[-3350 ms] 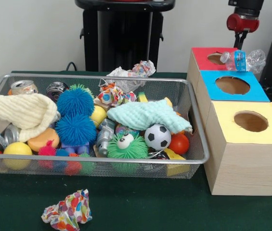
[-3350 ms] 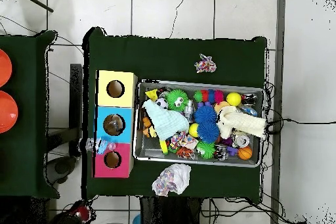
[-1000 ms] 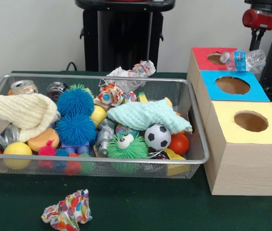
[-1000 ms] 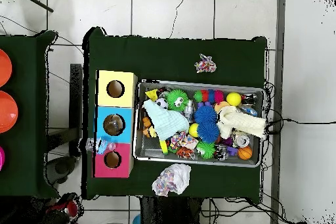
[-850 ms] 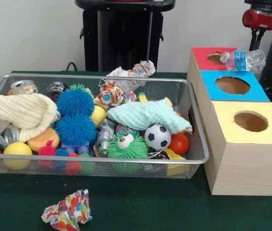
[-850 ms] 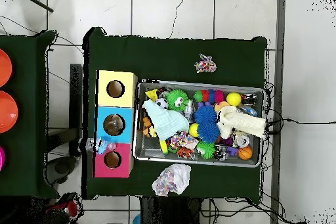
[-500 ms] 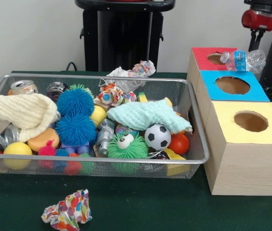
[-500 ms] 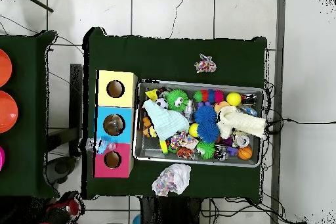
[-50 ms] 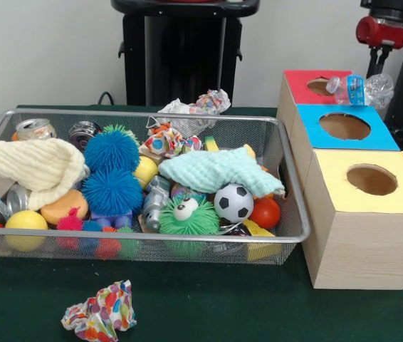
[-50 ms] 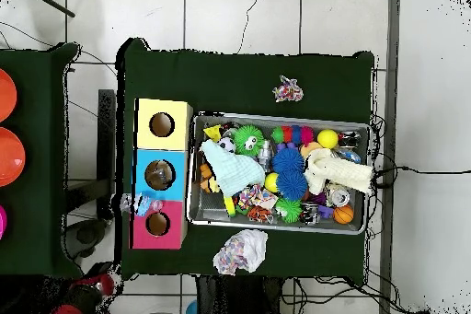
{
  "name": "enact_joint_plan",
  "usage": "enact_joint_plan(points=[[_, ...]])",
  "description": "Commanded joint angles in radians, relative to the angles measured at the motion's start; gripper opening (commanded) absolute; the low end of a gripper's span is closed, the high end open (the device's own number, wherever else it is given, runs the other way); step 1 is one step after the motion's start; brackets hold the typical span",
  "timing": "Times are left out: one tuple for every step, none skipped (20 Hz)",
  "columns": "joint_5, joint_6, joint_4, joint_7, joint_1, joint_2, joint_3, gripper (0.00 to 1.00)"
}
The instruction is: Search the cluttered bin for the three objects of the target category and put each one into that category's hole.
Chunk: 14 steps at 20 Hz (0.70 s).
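green table (image 9: 208,313): crushed bottle (image 9: 362,89) lies sideways across red box (image 9: 302,85) edge.

In the front view a wire bin (image 9: 287,178) stands on the table (image 9: 208,313); just to its right three boxes (image 9: 362,206) stand in a row running from near to far, each with a hole in its top; a plastic bottle (image 9: 362,89) lies on the farthest box, beside its hole; in the bin a soccer ball (image 9: 233,202) sits right of a googly-eyed fuzzy toy (image 9: 187,216); a cloth (image 9: 216,171) lies behind them; a crumpled paper wad (image 9: 100,312) lies on the table before the bin; another wad (image 9: 201,103) lies behind it.
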Motion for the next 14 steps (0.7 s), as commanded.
enact_joint_plan(points=[[-0.009, 0.090, -0.128, 0.144, -0.064, 0.037, 0.063, 0.00], [-0.011, 0.092, -0.130, 0.142, -0.068, 0.035, 0.064, 0.00], [-0.013, 0.094, -0.131, 0.140, -0.072, 0.034, 0.065, 0.00], [-0.016, 0.097, -0.133, 0.138, -0.076, 0.033, 0.065, 0.00], [-0.019, 0.099, -0.137, 0.135, -0.082, 0.033, 0.066, 0.00], [-0.022, 0.100, -0.140, 0.132, -0.087, 0.033, 0.068, 0.00], [-0.023, 0.103, -0.143, 0.130, -0.089, 0.034, 0.067, 0.00], [-0.025, 0.104, -0.145, 0.129, -0.093, 0.034, 0.068, 0.00], [-0.027, 0.105, -0.148, 0.127, -0.097, 0.034, 0.069, 0.00], [-0.030, 0.105, -0.149, 0.126, -0.102, 0.033, 0.071, 0.00], [-0.031, 0.107, -0.153, 0.125, -0.104, 0.034, 0.070, 0.00], [-0.032, 0.111, -0.154, 0.125, -0.106, 0.032, 0.070, 0.00], [-0.036, 0.112, -0.158, 0.122, -0.114, 0.029, 0.075, 0.00], [-0.040, 0.107, -0.155, 0.122, -0.121, 0.024, 0.081, 0.00]])
